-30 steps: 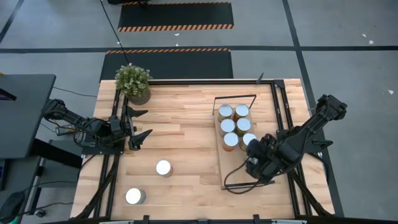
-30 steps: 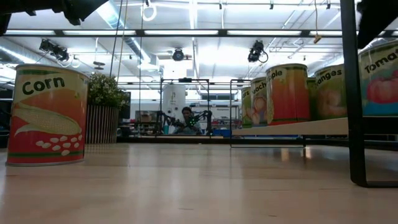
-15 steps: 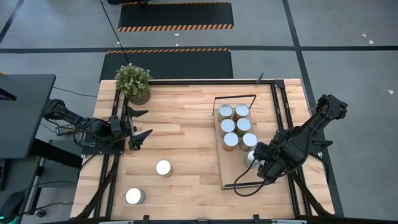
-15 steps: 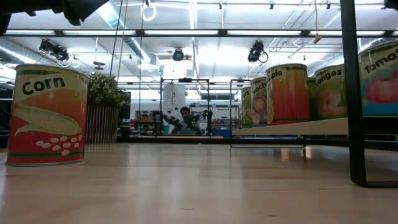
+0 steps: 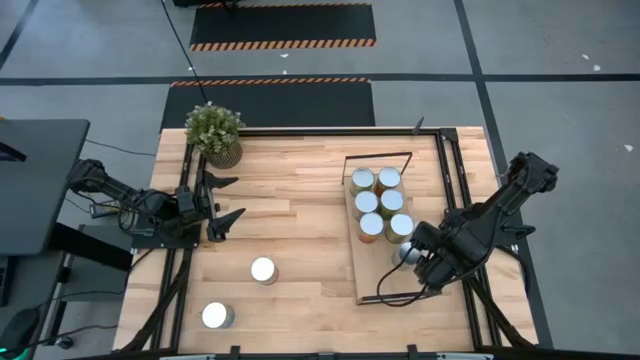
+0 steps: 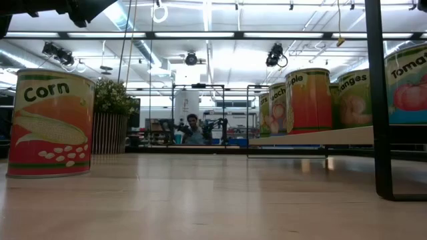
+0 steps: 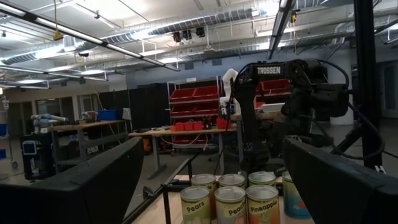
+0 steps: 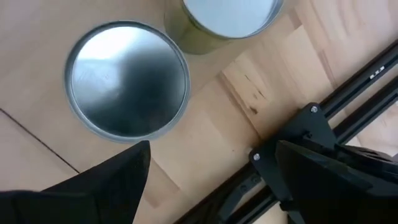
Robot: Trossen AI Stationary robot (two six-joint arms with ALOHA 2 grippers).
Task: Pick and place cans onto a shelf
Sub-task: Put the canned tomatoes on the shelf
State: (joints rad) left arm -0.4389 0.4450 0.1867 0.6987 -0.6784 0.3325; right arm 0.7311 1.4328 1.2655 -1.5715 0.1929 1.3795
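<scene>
Right gripper [image 5: 418,262] hangs over the near right part of the shelf [image 5: 372,280], released: in the right wrist view its two dark fingers [image 8: 99,186] stand wide apart, nothing between them. Directly beneath it is a can [image 8: 127,79] with a shiny round top, standing clear of the fingers. A second can [image 8: 227,18] with greenish-tan sides sits just beside the first.

From above, the shelf board lies on the right half of the table [image 5: 300,190], its black wire frames at the far and near short ends. Six cans stand on it in a two-by-three block [image 5: 380,203] toward the far end. A seventh [image 5: 404,253] stands just beside the right gripper, at the board's right edge, partly hidden by the arm.

Two cans are still on the bare table, well apart from the shelf: one [image 5: 263,270] near the middle-left, one [image 5: 217,316] by the near edge. The low view shows a label reading "Corn" [image 6: 50,123].

Left gripper [image 5: 222,203] waits at the table's left side, fingers spread, holding nothing. A potted plant [image 5: 216,134] stands at the far left corner, just beyond it.

Obstructions: the black table frame rail [image 8: 348,93] runs close beside the right gripper. A person [image 6: 193,129] sits far off in the room behind.
</scene>
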